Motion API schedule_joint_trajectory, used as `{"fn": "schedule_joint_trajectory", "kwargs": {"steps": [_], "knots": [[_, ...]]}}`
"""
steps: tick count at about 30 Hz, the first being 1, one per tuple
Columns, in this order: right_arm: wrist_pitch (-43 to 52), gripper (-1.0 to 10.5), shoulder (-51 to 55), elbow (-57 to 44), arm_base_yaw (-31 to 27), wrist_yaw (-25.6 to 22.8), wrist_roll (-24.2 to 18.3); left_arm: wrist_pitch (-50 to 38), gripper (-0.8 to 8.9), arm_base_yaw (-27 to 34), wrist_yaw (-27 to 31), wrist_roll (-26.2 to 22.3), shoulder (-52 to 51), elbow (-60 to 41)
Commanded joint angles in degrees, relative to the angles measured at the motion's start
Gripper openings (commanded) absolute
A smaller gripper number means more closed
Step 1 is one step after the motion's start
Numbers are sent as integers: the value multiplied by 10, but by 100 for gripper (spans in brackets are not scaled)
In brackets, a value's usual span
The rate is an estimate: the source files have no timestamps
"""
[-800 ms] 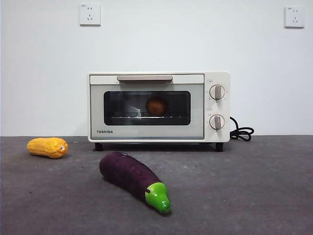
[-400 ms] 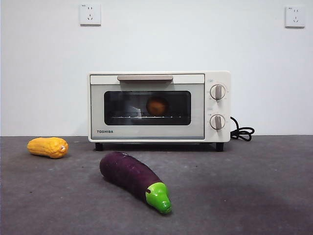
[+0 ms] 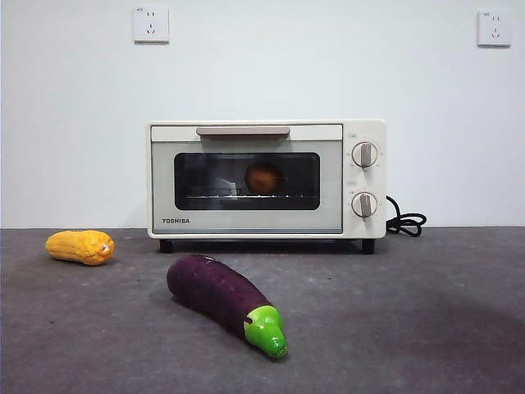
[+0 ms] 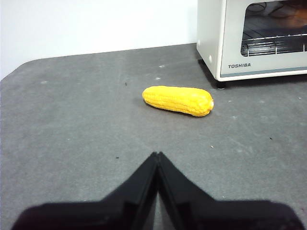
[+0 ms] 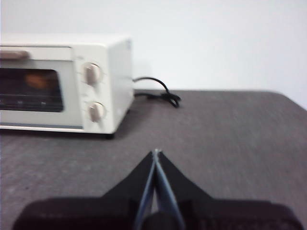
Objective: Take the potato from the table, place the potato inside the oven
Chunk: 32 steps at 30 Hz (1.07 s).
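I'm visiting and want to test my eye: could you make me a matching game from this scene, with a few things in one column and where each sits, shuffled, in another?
Things:
1. potato
2. corn cob
3. eggplant
4. cord

Places:
A. on the table in front of the oven, green tip toward the camera
B. behind the oven's closed glass door, on the rack
C. trailing beside the oven's knob side
D. on the table off the oven's other side

Pairs: 1-B, 2-D, 3-A, 4-C
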<state>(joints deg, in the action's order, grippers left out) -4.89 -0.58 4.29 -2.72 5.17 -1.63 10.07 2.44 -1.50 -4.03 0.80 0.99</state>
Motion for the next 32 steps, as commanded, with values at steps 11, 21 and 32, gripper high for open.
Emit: {"fn": "schedule_joint_trajectory", "kwargs": {"steps": [11, 21, 32], "knots": [[-51, 6, 1, -35, -1, -40, 35, -6, -4, -1, 0, -4, 5, -6], [-56, 6, 1, -35, -1, -46, 35, -6, -4, -1, 0, -4, 5, -6], [-56, 6, 1, -35, -1, -46, 35, -6, -4, -1, 0, -4, 5, -6]]}}
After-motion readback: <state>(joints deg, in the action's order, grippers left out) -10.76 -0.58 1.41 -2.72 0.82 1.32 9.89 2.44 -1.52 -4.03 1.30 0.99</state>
